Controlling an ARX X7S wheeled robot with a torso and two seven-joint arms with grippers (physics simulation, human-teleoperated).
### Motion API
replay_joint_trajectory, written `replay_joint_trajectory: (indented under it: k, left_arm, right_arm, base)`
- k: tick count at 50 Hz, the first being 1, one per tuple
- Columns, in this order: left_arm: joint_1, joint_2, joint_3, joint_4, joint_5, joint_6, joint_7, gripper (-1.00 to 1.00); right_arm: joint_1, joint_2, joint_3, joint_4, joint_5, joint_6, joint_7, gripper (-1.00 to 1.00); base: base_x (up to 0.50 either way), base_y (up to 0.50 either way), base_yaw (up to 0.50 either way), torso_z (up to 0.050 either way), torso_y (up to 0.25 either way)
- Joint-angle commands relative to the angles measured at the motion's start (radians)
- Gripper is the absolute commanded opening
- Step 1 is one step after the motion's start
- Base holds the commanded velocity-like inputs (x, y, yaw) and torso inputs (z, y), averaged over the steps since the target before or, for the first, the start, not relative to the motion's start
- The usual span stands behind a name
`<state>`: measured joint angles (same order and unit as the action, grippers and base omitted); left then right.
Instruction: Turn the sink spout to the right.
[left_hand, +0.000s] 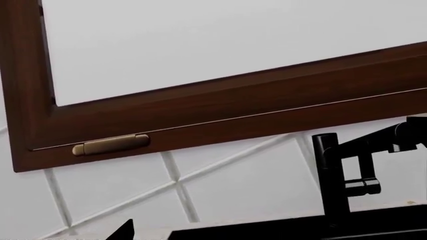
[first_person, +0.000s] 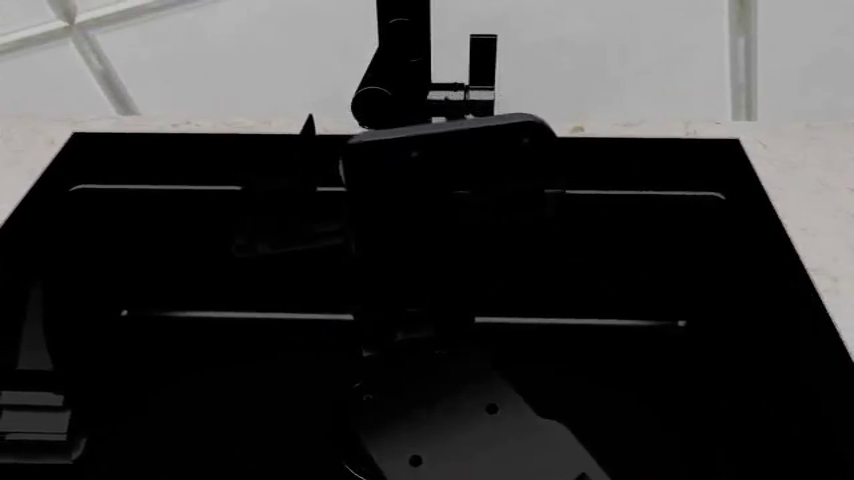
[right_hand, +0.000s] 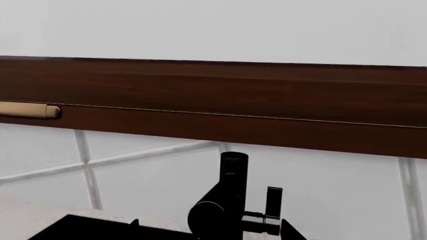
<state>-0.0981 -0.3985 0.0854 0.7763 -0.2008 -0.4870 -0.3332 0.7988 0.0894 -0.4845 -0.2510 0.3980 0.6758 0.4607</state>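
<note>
The matte black sink spout (first_person: 400, 60) stands behind the black sink (first_person: 747, 250). Its tubular arm (first_person: 375, 101) points toward me and its upright lever handle (first_person: 482, 60) is on its right side. My right gripper (right_hand: 212, 229) is open. Its fingertips (right_hand: 134, 223) sit on either side of the spout arm's round end (right_hand: 215, 212), close to it; contact cannot be told. In the head view its boxy grey body (first_person: 447, 160) hides the spout's base. My left gripper (left_hand: 210, 234) is open and empty, off to the spout's left. The spout (left_hand: 329, 175) shows at that view's side.
A dark wooden window frame (right_hand: 213, 100) with a brass latch (left_hand: 110, 145) runs along the tiled wall (left_hand: 220, 185) above the spout. Pale counter (first_person: 801, 160) borders the sink. Part of my left arm (first_person: 34, 400) is low over the sink's left side.
</note>
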Motion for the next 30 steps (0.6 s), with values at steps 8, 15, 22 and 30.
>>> replay_joint_trajectory:
  k: [8,15,22,30]
  left_arm:
    - [-0.001,-0.004,0.006,0.002,-0.007,-0.005,-0.003,1.0]
    - [0.0,-0.006,0.008,0.002,-0.008,0.0,-0.003,1.0]
    - [0.0,-0.008,0.011,0.001,-0.008,0.001,-0.004,1.0]
    - [0.001,-0.011,0.014,-0.001,-0.008,0.005,-0.004,1.0]
  right_arm:
    - [0.008,-0.002,-0.017,0.07,0.0,-0.099,-0.006,1.0]
    - [0.049,-0.012,-0.03,0.15,-0.004,-0.139,-0.025,1.0]
    - [0.044,-0.007,-0.035,0.199,0.0,-0.17,-0.03,1.0]
    - [0.043,-0.006,-0.039,0.266,-0.001,-0.217,-0.041,1.0]
  base:
    - [0.0,0.0,0.0,0.0,0.0]
    - [0.0,0.0,0.0,0.0,0.0]
    - [0.0,0.0,0.0,0.0,0.0]
    - [0.0,0.0,0.0,0.0,0.0]
